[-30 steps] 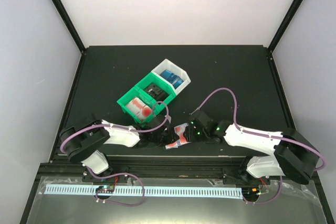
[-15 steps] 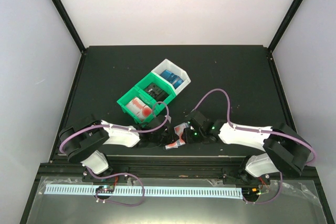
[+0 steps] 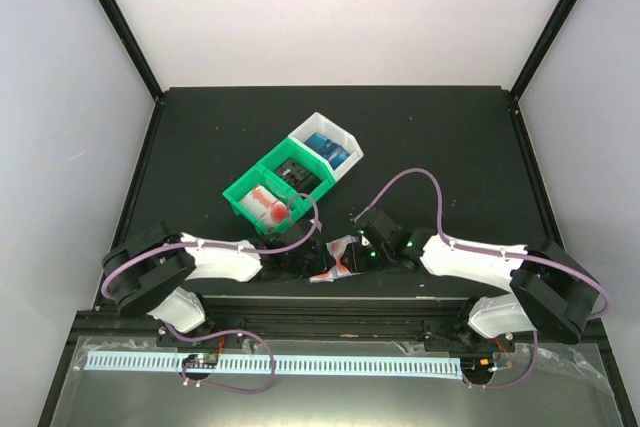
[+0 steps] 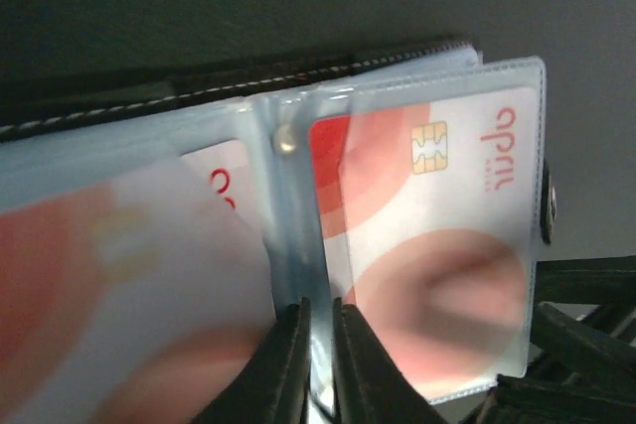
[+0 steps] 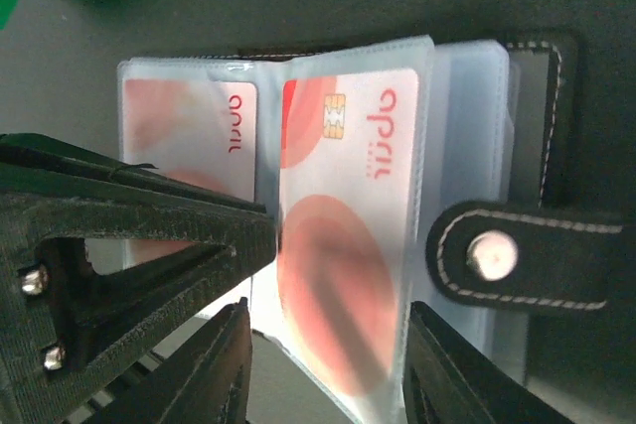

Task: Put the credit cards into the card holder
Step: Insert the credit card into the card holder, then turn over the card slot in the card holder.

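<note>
Over the last second the right arm had pushed in toward the left one, and the small folding card holder (image 3: 335, 259), black and stitched outside with pale clear plastic sleeves inside, had slid slightly leftward. It lay open near the front edge of the matte black tabletop (image 3: 440, 137), between the two wrists. The left gripper (image 4: 318, 315) was pinched almost together on the sleeves' spine, anchoring the booklet. The right gripper (image 5: 328, 345) stood spread, one finger on each side of a sleeve leaf already holding a thin red-and-white plastic card (image 5: 348, 206) with a gold chip; whether those fingers touched the leaf could not be told. A second such card sat in the neighbouring sleeve.

The cards looked light, stiff and slick, so a short edge seemed the best hold, leaving the long axis free to feed into a slot. The sleeves looked floppy and likely to buckle unless pinned at the spine. The black strap (image 5: 497, 255) with its metal snap lay out to one side and might snag.

The joined green and white plastic bins (image 3: 290, 182) stood just behind, holding more credit cards (image 3: 330, 147) in red-and-white, black and blue. The tabletop looked flat and smooth, and the plain white walls (image 3: 330, 7) left ample room beyond the bins — but little between the arms
</note>
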